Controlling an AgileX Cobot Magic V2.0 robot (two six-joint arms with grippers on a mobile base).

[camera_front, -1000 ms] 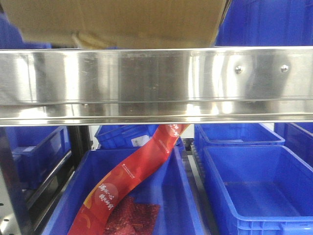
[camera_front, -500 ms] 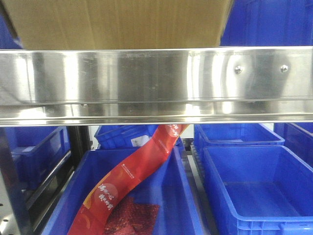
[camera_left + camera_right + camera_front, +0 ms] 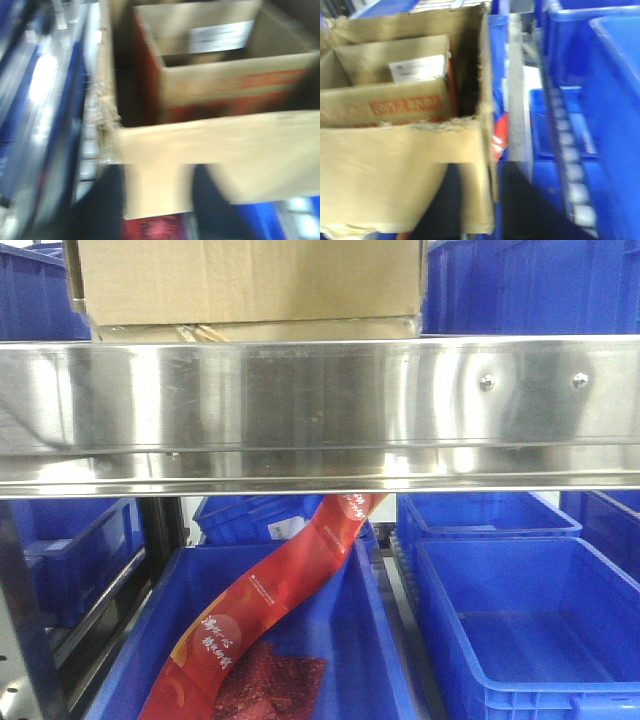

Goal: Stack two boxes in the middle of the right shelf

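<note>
An upper box (image 3: 250, 280) is shown stacked above the shelf (image 3: 320, 400) front edge, where misalignment could topple it; pincer states cannot be told.

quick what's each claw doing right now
Left claw: visible; its wrist view shows the blurred tan cardboard box.
Right claw: visible at the box's wall; state cannot be told.
</note>
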